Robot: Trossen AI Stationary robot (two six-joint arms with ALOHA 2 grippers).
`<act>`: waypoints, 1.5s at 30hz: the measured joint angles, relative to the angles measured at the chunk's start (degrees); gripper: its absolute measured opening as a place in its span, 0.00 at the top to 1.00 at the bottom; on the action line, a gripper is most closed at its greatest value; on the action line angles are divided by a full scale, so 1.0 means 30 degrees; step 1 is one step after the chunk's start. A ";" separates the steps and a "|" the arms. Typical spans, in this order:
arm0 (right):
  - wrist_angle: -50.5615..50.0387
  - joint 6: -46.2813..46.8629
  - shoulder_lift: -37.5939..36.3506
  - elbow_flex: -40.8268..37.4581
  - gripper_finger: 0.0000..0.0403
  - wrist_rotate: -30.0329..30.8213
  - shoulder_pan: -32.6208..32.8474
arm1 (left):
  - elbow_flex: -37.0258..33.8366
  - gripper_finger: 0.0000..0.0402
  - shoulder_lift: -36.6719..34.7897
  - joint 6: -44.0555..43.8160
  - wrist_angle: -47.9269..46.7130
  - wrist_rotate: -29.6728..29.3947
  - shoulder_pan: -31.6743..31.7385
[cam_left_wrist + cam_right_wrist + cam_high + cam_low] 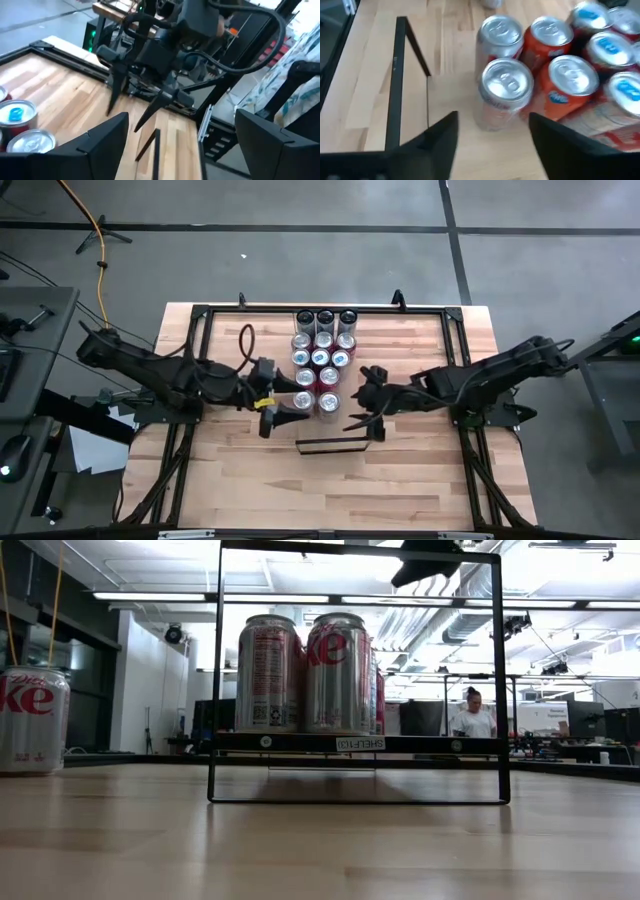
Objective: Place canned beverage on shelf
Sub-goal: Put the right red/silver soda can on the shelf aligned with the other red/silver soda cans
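High view: cans [322,360] stand packed in a block, three across, centre-far on the shelf on the butcher-block table [420,480]. Tops are silver, some with blue tabs, but the three farthest are black.
- shelf [330,446] = small black frame stand, on the table, its near end just near-side of the can block and its board running back under the cans. The can block sits on it.
- left gripper [285,394] is on the left side of the block's near end, close beside the near-left can. Fingers are spread wide with nothing between them.
- right gripper [358,398] is on the right side of the same near end and faces the left one across the cans. Its fingers also stand apart and hold nothing.

Right wrist view: the closest can [506,92], silver with an orange-and-white side, stands just ahead of the gap between the fingers [440,142]. I can't see any contact. The shelf frame runs alongside it, at the end of the raised board the can stands on.

Left wrist view: the fingers [102,142] are far apart, with the right arm's spread gripper opposite and at least three can tops at the edge.

Low view: the shelf stands upright with a white label on its crossbar. Two cans [305,670] show through it and stand on the shelf, at the height of the bar. One more can [30,720] is at far left. A person [472,715] stands in the room behind.
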 joint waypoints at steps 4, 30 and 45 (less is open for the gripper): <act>0.0197 0.0124 0.0782 0.0007 0.65 -0.0725 -0.0130 | -0.0006 0.24 -0.0108 0.0377 -0.0143 -0.0008 0.0032; 0.0360 0.7749 0.3461 0.0000 1.00 -0.1933 -0.2755 | -0.0035 0.24 0.0089 0.1331 0.1962 -0.0334 0.0699; 0.1749 0.8604 0.3725 0.0000 1.00 -0.3316 -0.1832 | -0.0035 0.24 0.0089 0.1383 0.1728 -0.0327 0.0699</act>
